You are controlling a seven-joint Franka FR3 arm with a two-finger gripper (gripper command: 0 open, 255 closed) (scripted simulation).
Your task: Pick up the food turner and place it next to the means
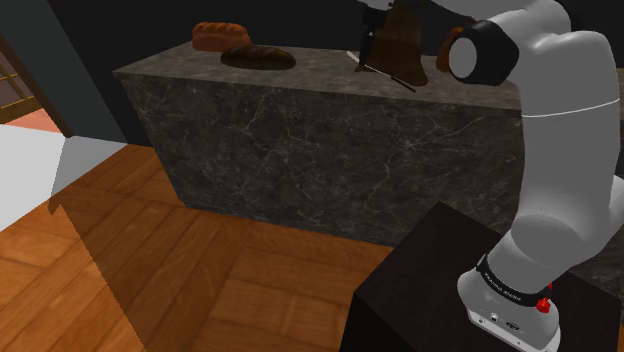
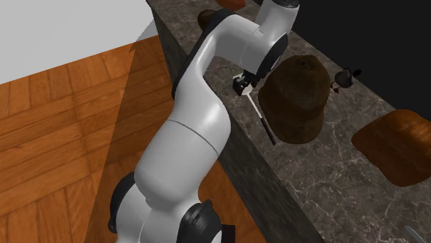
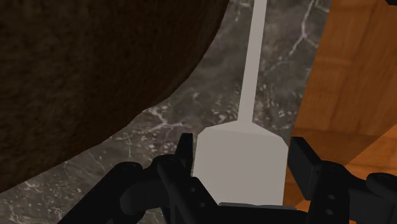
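Observation:
The food turner (image 3: 238,168) lies on the dark marble counter (image 1: 300,130) close to its front edge. It has a pale flat blade and a long thin handle (image 2: 266,124) that runs along the edge. My gripper (image 3: 245,153) is down over the blade and open. One finger sits against one side of the blade, and a slim gap shows at the other. A big dark brown rounded lump (image 2: 293,100) stands right beside the turner. The same gripper (image 2: 242,86) hangs at the lump's edge, and in the shoulder view the gripper (image 1: 368,35) stands beside the lump (image 1: 400,45).
Two brown loaves (image 1: 215,35) (image 1: 258,57) lie at the counter's far end in the shoulder view. Another brown loaf (image 2: 397,145) and a small dark object (image 2: 343,77) lie past the lump. Wooden floor (image 1: 200,270) runs below the counter front, and the stand (image 1: 430,290) is close to it.

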